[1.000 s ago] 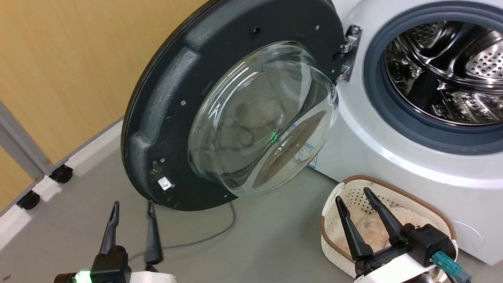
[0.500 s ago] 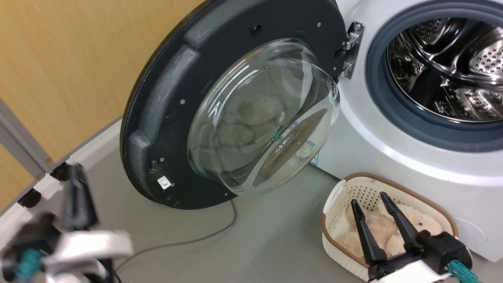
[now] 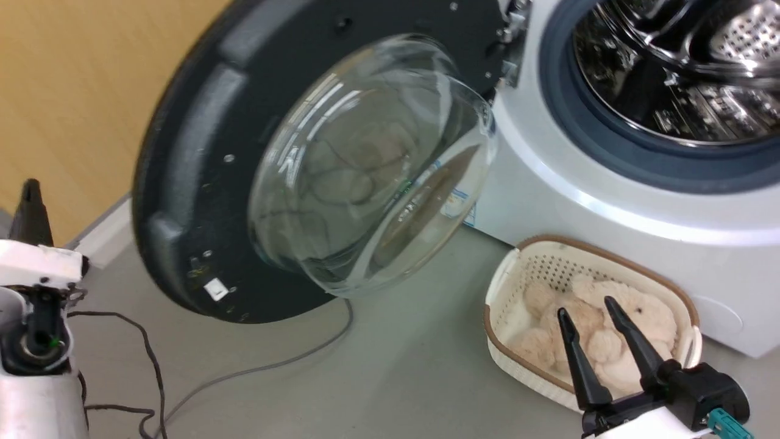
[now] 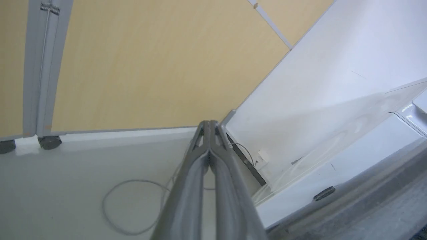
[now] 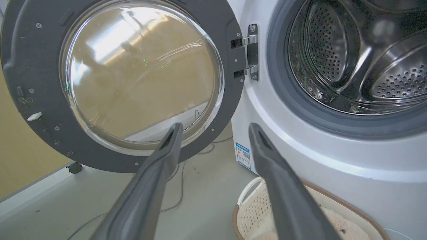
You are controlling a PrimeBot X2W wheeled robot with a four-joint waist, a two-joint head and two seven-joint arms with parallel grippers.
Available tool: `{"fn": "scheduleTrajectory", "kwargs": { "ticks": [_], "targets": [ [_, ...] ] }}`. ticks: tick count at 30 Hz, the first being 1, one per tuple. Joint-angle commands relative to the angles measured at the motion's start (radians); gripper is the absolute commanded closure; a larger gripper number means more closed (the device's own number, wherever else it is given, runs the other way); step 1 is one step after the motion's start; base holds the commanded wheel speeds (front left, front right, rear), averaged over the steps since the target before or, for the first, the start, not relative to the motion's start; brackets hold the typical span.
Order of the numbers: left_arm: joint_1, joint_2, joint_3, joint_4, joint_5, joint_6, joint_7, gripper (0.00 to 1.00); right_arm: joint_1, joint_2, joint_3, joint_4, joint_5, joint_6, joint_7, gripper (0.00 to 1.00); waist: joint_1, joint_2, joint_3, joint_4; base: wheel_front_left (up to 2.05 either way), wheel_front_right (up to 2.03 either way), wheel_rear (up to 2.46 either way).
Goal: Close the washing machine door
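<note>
The washing machine door (image 3: 201,152) stands swung wide open, its matte black inside and bulging glass bowl (image 3: 365,164) facing me. Its hinge (image 5: 250,51) joins it to the white washing machine (image 3: 609,201), whose steel drum (image 5: 360,56) lies open inside the grey gasket. My left gripper (image 3: 29,186) is at the far left, beyond the door's outer edge and apart from it. Its fingers (image 4: 209,125) are shut with nothing between them, pointing at the wood-coloured wall panel. My right gripper (image 3: 585,306) is open and empty over the basket, facing the door (image 5: 100,76).
A white basket (image 3: 506,286) with a plush toy (image 3: 603,329) sits on the floor against the machine's front. A grey cable (image 3: 274,366) trails across the floor under the door. A wood-coloured wall panel on casters (image 4: 48,141) stands at the left.
My left gripper has shut and swung from the lower middle-left out to the far left, past the door's edge. The head view has shifted. The right gripper stays over the basket.
</note>
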Motion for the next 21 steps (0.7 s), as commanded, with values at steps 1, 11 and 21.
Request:
{"fn": "scheduleTrajectory", "kwargs": {
  "ticks": [1,11,21],
  "targets": [
    [-0.023,0.003,0.015,0.032,-0.053,-0.008,0.056,1.00,-0.009,-0.005,-0.004,-0.004,-0.008,0.001,0.003,0.00,0.0000,0.0000,0.015,-0.017,0.00,0.00,0.00],
    [-0.045,-0.017,0.058,0.080,-0.366,-0.045,0.420,1.00,-0.021,0.000,-0.018,0.001,-0.017,0.001,0.003,0.00,0.0000,0.0000,0.022,-0.040,0.00,0.00,0.00],
    [0.096,-0.044,-0.031,-0.091,-0.472,-0.078,0.633,1.00,-0.021,0.015,-0.032,0.014,-0.019,0.001,-0.002,0.00,0.0000,0.0000,-0.018,-0.077,0.00,0.00,0.00]
  ]
}}
